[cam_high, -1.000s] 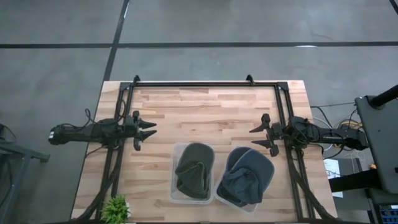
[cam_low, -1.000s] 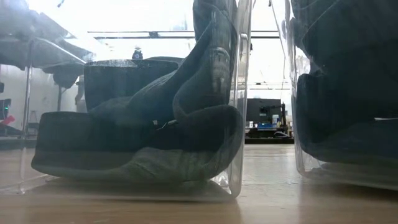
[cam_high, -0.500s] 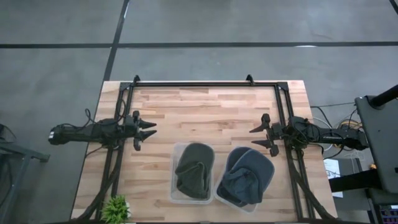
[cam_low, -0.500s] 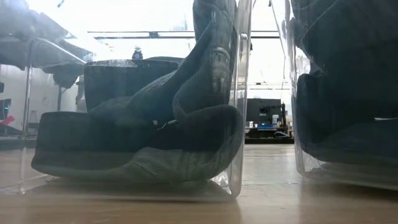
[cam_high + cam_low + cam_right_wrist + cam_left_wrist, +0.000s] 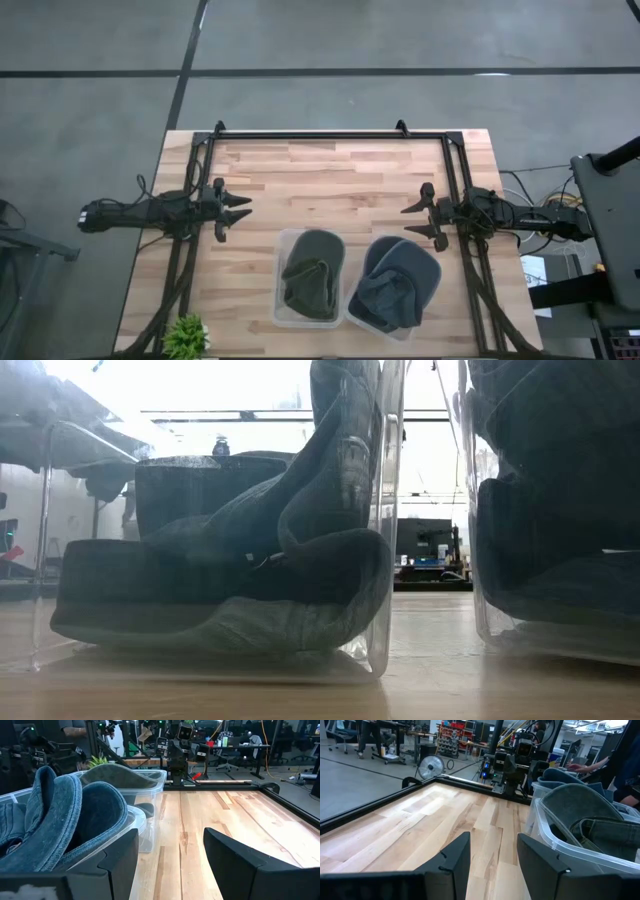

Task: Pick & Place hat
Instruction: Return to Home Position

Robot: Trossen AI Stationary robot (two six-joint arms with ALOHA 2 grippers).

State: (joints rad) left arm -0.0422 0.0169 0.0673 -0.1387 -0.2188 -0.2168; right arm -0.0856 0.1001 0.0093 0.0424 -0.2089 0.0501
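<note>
Nothing has moved: we hold our left hand (image 5: 238, 211) and right hand (image 5: 415, 220) open and empty, at 9 and 3 o'clock on the bench (image 5: 330, 170). The black cap (image 5: 312, 272) sits in its bin (image 5: 278, 292), 4 o'clock from the left hand.

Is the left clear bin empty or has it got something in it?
Not empty: the left clear bin holds a crumpled dark cap, visible from above.

I count one table (image 5: 330, 170), two claws, the left claw (image 5: 240, 208) and right claw (image 5: 412, 222), two clear bins, the left bin (image 5: 279, 310) and right bin (image 5: 358, 322), and one plant (image 5: 186, 335). The caps (image 5: 312, 275) are too bunched for me to count.
</note>
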